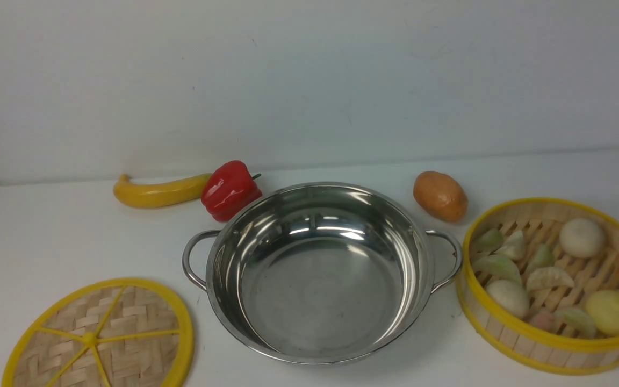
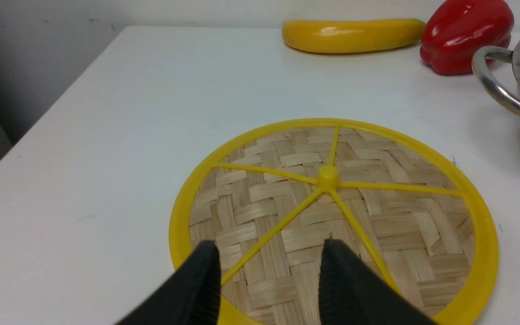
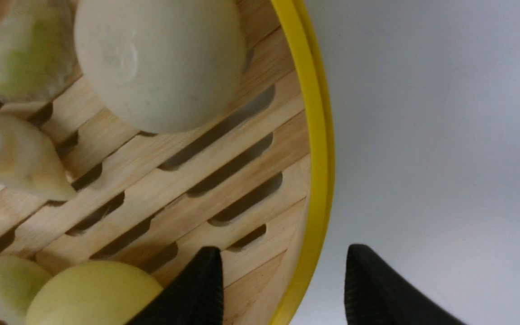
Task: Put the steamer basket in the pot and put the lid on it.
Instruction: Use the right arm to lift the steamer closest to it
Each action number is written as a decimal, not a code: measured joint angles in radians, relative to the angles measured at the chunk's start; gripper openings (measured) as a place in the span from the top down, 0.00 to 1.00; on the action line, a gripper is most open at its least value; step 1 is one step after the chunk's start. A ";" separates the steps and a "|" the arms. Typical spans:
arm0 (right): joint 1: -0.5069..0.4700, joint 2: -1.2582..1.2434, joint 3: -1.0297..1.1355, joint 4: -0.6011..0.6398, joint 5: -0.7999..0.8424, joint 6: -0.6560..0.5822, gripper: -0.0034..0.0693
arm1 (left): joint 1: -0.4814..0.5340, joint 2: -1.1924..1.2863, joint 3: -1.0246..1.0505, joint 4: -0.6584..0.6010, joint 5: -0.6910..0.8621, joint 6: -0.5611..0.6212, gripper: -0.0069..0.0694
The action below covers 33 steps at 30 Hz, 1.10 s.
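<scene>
Two end effectors: both are shown spread apart, with nothing gripped.
Left side: the left end effector (image 2: 269, 257) is held low over the flat round woven-bamboo lid with yellow rim and spokes (image 2: 332, 216), which lies on the white desk (image 1: 73, 231) at the robot's left, near the pot.
Right side: the right end effector (image 3: 282, 271) is placed astride the wall of the round bamboo steamer basket with yellow rims (image 1: 524, 344); one finger (image 3: 197, 293) is over the slatted floor and the other finger (image 3: 386, 293) is outside, over the desk (contact cannot be confirmed).
Basket position: it is set on the desk at the robot's right, just beside the right loop handle (image 1: 446, 258) of the wide shiny stainless-steel pot (image 1: 320, 290), which stands empty in the middle.
Step in hand: this is judged to be the grasp of the basket wall; nothing has yet been put in the pot.
Next move: the fingers would need to be lowered and closed on the wall. The basket would then be lifted level (the loose dumplings and buns (image 1: 582, 237) could roll) and centred over a pot only slightly wider.
Orientation: the basket is upright, mouth upward. Being round, it offers no long axis in plan, and its own axis is vertical. The lid is laid flat, knob upward.
</scene>
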 joint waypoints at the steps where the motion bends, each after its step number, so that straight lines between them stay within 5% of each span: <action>1: 0.000 0.003 0.000 0.000 0.000 0.000 0.49 | 0.000 0.000 0.000 0.000 0.000 0.000 0.53; 18: 0.000 0.091 -0.002 -0.023 -0.034 0.002 0.53 | 0.000 0.000 0.000 0.000 0.000 0.000 0.53; 26: 0.000 0.101 -0.003 -0.023 -0.051 0.005 0.91 | 0.000 0.000 0.000 0.000 0.000 0.000 0.53; 33: 0.000 0.098 -0.003 -0.048 -0.041 -0.030 0.93 | 0.000 0.000 0.000 0.000 0.000 0.000 0.53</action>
